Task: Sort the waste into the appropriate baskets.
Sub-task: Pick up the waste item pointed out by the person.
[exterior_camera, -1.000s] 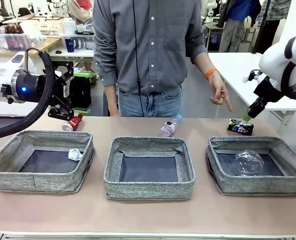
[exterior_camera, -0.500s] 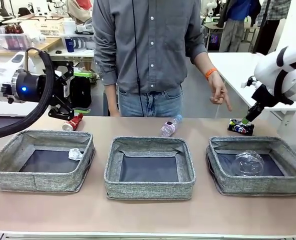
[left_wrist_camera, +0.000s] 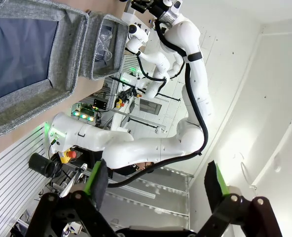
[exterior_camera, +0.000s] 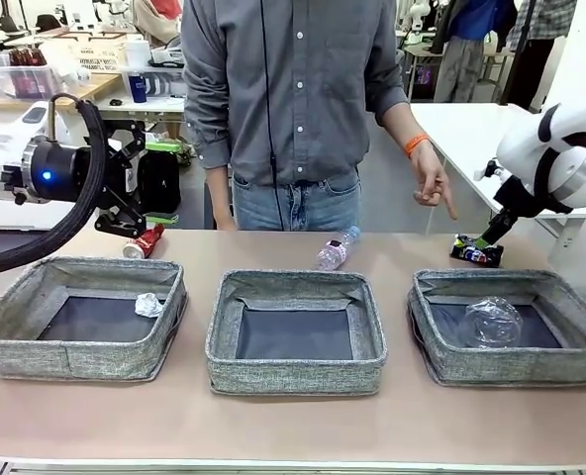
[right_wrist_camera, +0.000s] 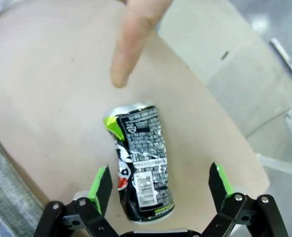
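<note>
Near the table's [exterior_camera: 392,249] far right corner, behind the right-hand basket [exterior_camera: 424,289], the crushed dark multicoloured can [right_wrist_camera: 141,163] lies below a person's pointing finger [right_wrist_camera: 131,44]. Your right gripper [right_wrist_camera: 161,173] hangs above it, spread wide and empty. Centre the can's narrow width between the pads before descending.

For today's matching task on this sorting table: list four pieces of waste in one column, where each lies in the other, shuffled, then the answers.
1 clear plastic cup
2 paper ball
3 pink-label bottle
4 dark can

A just behind the middle basket
B in the left basket
C just behind the right basket
D in the right basket

Pairs: 1-D, 2-B, 3-A, 4-C.
</note>
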